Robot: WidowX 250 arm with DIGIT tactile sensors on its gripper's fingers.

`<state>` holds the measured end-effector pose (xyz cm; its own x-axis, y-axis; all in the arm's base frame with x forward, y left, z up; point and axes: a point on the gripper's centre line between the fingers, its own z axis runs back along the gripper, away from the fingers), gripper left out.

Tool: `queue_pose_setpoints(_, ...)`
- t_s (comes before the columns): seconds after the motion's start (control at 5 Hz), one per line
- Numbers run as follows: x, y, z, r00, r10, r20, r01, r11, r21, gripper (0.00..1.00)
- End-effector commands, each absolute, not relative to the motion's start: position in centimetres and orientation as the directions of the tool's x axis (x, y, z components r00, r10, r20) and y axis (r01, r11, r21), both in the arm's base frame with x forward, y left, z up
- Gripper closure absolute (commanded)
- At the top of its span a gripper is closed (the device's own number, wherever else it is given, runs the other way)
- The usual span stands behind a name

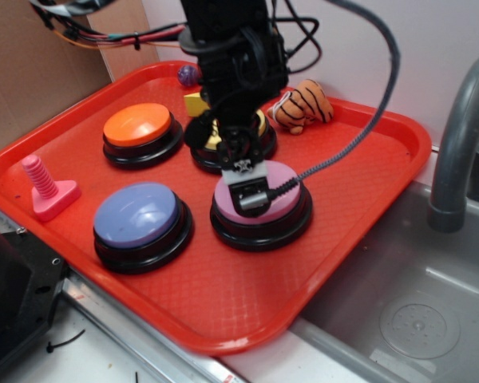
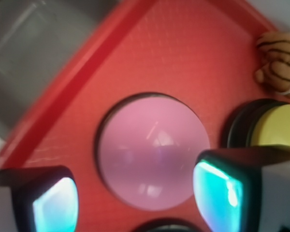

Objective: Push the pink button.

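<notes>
The pink button (image 1: pixel 278 201), a glossy pale pink dome on a black round base, stands on the red tray (image 1: pixel 223 331) right of centre. My gripper (image 1: pixel 247 190) hangs straight down over the dome's left part, its tip at or just above the surface; I cannot tell whether it touches. In the wrist view the pink button (image 2: pixel 152 150) fills the middle, and my gripper (image 2: pixel 135 199) is open. Its two fingers (image 2: pixel 221 192) stand wide apart on either side of the dome's near edge, with nothing held between them.
On the tray also stand an orange button (image 1: pixel 137 126), a lavender-blue button (image 1: pixel 138 217), a yellow button (image 1: pixel 263 136) half hidden behind the arm, a pink bolt (image 1: pixel 48 190) and a tiger plush (image 1: pixel 303 105). A steel sink (image 1: pixel 415 311) and faucet (image 1: pixel 459 144) lie right.
</notes>
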<state>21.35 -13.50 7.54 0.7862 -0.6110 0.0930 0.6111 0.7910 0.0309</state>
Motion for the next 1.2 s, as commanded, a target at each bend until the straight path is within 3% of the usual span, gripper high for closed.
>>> queue_pose_setpoints(0.0,22.1,-13.1,4.4,0.816,-0.574,0.069,0.576,0.817,-0.013,0.0)
queue_pose_setpoints(0.2,22.2,-13.3,4.0,0.809,-0.587,0.037,0.588,0.809,-0.02,0.0)
queue_pose_setpoints(0.4,22.0,-13.2,5.8,0.753,-0.657,0.042,0.657,0.754,0.008,0.0)
queue_pose_setpoints(0.6,21.7,-13.0,8.5,0.751,-0.66,-0.001,0.66,0.751,-0.004,0.0)
queue_pose_setpoints(0.8,21.2,-12.9,10.9,0.787,-0.616,-0.04,0.617,0.785,0.05,0.0)
queue_pose_setpoints(1.0,20.6,-12.6,12.5,0.811,-0.585,-0.028,0.585,0.81,0.045,0.0)
